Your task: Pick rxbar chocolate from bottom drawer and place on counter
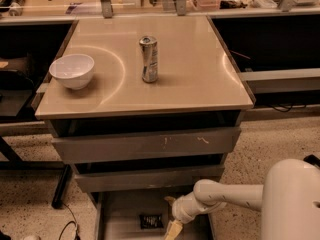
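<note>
camera view shows the snack bar (pixel 151 221) lying in the open bottom drawer (pixel 120 219), the gripper (pixel 170 215) spread wide and empty just beside it, so grasping, lifting and placing it on the counter (pixel 200 74) all remain.

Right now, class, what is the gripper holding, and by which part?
Nothing: the gripper hangs open over the bottom drawer, beside the rxbar chocolate lying on its floor.

Arm (pixel 235 196) outstretched; claw (pixel 171 215) low, spread apart
</note>
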Controlling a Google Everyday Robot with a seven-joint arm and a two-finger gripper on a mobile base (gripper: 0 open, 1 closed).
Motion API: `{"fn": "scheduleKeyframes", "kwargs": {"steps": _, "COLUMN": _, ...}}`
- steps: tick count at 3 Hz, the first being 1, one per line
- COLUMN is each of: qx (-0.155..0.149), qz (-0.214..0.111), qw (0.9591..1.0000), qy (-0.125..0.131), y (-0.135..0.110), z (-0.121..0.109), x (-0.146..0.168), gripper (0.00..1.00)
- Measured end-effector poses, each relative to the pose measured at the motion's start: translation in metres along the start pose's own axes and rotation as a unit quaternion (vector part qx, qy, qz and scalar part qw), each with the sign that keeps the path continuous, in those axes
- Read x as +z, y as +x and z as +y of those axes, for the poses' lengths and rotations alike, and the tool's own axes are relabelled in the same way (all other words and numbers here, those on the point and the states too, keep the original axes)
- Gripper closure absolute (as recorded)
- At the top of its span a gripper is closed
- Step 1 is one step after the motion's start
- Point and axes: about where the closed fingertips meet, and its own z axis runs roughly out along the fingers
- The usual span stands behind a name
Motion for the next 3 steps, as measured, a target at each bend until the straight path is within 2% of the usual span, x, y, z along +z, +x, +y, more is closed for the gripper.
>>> {"fn": "scheduleKeyframes", "kwargs": {"steps": 1, "qx": 0.0, "qz": 0.0, "qw": 1.0, "qy": 0.0, "y": 0.0, "z": 0.0, "x": 0.0, "gripper": 0.0}}
{"fn": "scheduleKeyframes", "kwargs": {"steps": 2, "qx": -0.003, "qz": -0.018, "qw": 0.9998, "qy": 0.003, "y": 0.003, "z": -0.01, "x": 0.021, "gripper": 0.0}}
{"fn": "scheduleKeyframes", "kwargs": {"steps": 3, "qx": -0.011, "qz": -0.046, "qw": 0.9989, "qy": 0.002, "y": 0.012, "z": -0.035, "x": 0.063, "gripper": 0.0}}
